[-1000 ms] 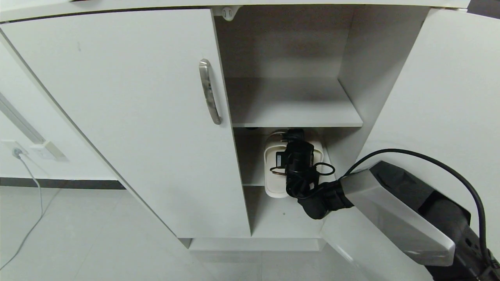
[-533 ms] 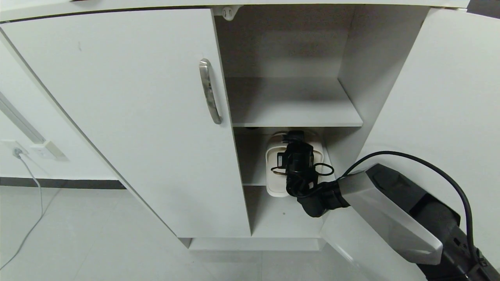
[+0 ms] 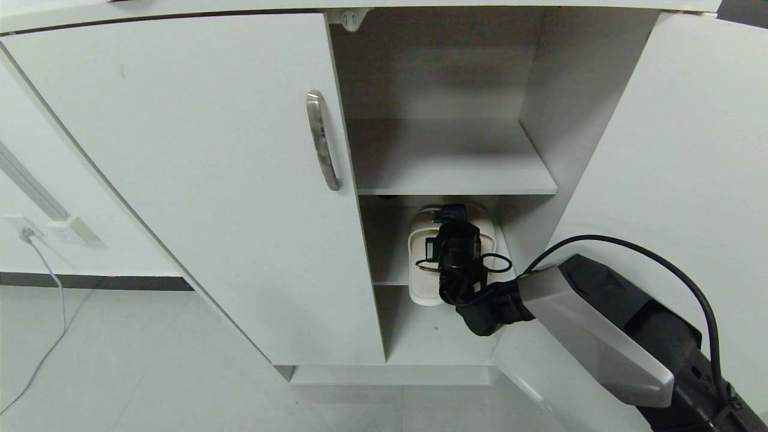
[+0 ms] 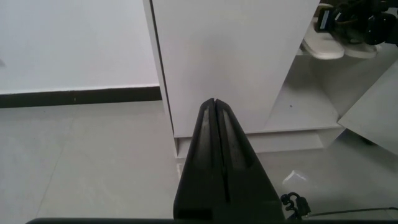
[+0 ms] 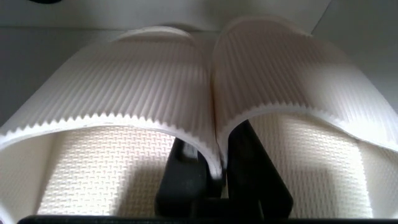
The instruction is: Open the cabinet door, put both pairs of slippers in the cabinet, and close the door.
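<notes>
A pair of white ribbed slippers (image 3: 420,264) lies side by side on the cabinet's low inner shelf (image 3: 390,267), heels jutting past its front edge. My right gripper (image 3: 453,211) is inside that compartment, over the pair. In the right wrist view, the right gripper (image 5: 214,158) is shut on the two inner strap edges of the slippers (image 5: 124,81), pinched together. My left gripper (image 4: 214,102) hangs shut and empty over the floor in front of the cabinet. From there the slippers (image 4: 326,48) show at the shelf edge.
The right cabinet door (image 3: 678,150) stands swung open beside my right arm. The left door (image 3: 180,180), with its metal handle (image 3: 323,141), is closed. A bare middle shelf (image 3: 450,156) sits above the slippers and the cabinet floor (image 3: 432,336) below. A wall socket cable (image 3: 54,288) trails at far left.
My right arm has shifted slightly, its wrist now a little lower in the head view. The slippers have barely moved.
</notes>
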Motion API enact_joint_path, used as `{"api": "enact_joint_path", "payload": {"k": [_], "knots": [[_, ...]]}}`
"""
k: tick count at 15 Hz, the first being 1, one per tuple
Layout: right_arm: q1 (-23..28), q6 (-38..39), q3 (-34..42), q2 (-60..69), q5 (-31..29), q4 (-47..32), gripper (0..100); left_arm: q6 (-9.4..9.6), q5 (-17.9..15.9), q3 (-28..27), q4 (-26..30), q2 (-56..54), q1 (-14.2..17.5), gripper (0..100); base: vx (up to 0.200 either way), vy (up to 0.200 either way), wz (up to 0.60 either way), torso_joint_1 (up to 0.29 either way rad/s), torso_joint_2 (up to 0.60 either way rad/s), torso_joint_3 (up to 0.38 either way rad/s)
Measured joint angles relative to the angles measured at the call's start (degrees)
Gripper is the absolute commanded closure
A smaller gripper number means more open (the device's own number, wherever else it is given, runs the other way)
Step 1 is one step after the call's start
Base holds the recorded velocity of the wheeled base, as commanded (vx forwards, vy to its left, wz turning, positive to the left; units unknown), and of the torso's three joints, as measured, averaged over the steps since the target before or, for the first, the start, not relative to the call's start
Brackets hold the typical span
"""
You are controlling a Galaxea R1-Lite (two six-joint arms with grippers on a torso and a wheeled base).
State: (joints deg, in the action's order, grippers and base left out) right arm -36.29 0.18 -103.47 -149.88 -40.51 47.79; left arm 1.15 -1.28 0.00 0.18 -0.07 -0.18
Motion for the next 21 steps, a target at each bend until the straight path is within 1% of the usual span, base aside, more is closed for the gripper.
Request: {"api": "enact_joint_path", "payload": {"k": [1,6,8,10,13,16,21], "knots": [[0.0,0.0,-0.17,-0.11,0.0,-0.22,0,-0.02,0.3,0.0,0.0,0.0,0.0,100,0.0,0.0,0.0,0.0,0.0,0.0],[-0.06,0.02,-0.35,-0.2,-0.16,-0.79,0,-0.02,0.33,0.0,0.0,0.0,0.0,100,0.0,0.0,0.0,0.0,0.0,0.0],[-0.28,0.06,1.94,0.52,-0.18,-0.44,0,-0.02,0.33,0.0,0.0,0.0,0.0,100,0.0,0.0,0.0,0.0,0.0,0.0],[-0.8,0.06,6.16,2.23,-0.21,1.21,0,-0.02,0.33,0.0,-0.02,0.0,0.0,100,0.0,0.0,0.0,0.0,0.0,0.0],[-2.32,0.0,16.59,7.11,-0.18,6.02,0,0.0,0.33,0.0,-0.02,0.0,0.0,100,0.0,0.0,0.0,0.0,0.0,0.0],[-4.39,0.0,29.9,13.08,0.37,12.4,0,-0.09,0.33,0.0,0.0,0.0,0.0,100,0.0,0.0,0.0,0.0,0.0,0.0],[-7.89,0.02,53.24,21.97,6.81,27.59,0,-0.09,0.3,0.0,0.0,0.0,0.0,100,0.0,0.0,0.0,0.0,0.0,0.0]]}}
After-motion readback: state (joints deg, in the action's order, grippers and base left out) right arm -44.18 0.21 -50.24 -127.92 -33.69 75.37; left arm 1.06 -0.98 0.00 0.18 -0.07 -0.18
